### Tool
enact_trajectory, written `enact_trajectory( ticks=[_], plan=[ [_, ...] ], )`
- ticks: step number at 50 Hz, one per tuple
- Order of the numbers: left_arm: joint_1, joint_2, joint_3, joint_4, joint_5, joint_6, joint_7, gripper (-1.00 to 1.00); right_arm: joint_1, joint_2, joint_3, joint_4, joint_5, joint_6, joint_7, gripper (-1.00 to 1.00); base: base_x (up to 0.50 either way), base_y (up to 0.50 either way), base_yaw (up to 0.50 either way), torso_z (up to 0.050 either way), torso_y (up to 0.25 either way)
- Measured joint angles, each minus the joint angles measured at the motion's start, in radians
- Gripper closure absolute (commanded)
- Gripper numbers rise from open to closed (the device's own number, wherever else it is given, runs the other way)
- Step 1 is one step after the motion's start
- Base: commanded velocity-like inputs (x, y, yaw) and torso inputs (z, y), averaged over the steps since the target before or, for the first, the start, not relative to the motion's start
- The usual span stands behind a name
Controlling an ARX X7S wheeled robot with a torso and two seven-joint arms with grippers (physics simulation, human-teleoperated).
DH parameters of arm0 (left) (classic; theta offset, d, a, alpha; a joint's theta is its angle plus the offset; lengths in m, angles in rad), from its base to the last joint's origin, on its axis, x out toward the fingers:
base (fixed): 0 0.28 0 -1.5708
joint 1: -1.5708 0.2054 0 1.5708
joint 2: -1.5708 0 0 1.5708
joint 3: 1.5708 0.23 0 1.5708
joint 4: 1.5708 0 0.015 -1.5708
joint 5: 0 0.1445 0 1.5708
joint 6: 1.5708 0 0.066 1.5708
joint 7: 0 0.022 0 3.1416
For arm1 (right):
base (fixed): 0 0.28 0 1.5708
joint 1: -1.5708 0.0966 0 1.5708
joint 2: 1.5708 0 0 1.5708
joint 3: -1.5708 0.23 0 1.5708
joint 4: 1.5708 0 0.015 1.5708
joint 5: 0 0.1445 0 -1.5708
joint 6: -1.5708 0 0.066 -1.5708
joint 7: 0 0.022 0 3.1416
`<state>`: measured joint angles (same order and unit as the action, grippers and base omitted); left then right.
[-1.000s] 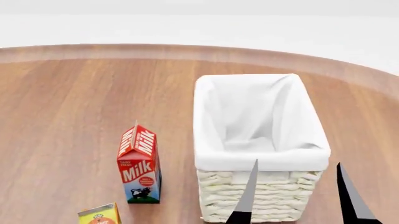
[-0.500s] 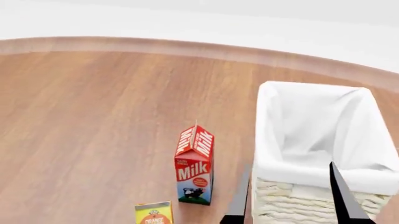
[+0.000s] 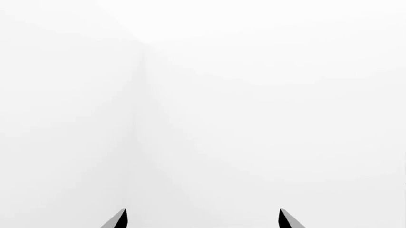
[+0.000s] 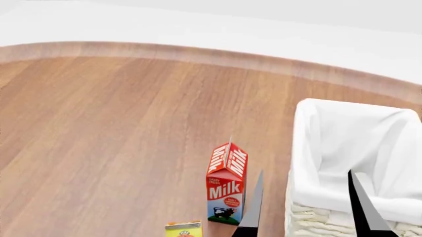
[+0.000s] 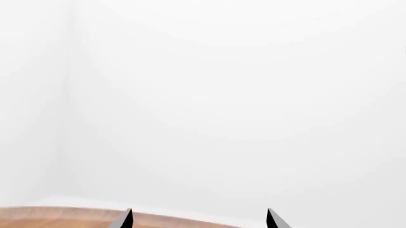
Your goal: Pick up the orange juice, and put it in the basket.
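Both pincers stand spread wide with nothing held. From the head camera I see my right gripper (image 4: 303,202) as two dark fingertips rising from the near edge, one just right of the milk carton (image 4: 226,183), the other in front of the basket (image 4: 356,163). My right wrist camera shows the same tips (image 5: 130,219) apart, with a strip of the wooden table (image 4: 118,138) under white wall. My left gripper (image 3: 201,218) appears only in its own wrist camera, tips parted against blank white.

On the red-and-white carton I can read "Milk" on the roof panel and again on the front; the smaller print and the round badge below are too small to make out, and a cow picture sits at its foot. Just left of it and nearer to me, the orange juice (image 4: 183,230) is cut off by the near edge: I get only its yellow top with an orange band, no readable lettering. The basket, white-lined over wicker, stands at the right, near the milk but apart.
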<state>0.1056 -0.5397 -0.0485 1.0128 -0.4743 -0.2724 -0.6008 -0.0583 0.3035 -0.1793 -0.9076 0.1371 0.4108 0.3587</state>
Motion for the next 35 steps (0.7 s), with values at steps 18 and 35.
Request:
enact_trajectory(
  ticks=[18, 35],
  plan=[
    [-0.001, -0.018, 0.014, -0.005, 0.002, 0.014, -0.013, -1.00, 0.003, 0.008, 0.001, 0.000, 0.017, -0.005, 0.010, -1.00, 0.00, 0.00, 0.00, 0.047, 0.021],
    [0.002, -0.028, 0.011, -0.007, -0.022, 0.032, -0.026, -1.00, 0.004, 0.014, -0.005, 0.003, 0.028, -0.012, 0.018, -1.00, 0.00, 0.00, 0.00, 0.047, -0.021]
  ],
)
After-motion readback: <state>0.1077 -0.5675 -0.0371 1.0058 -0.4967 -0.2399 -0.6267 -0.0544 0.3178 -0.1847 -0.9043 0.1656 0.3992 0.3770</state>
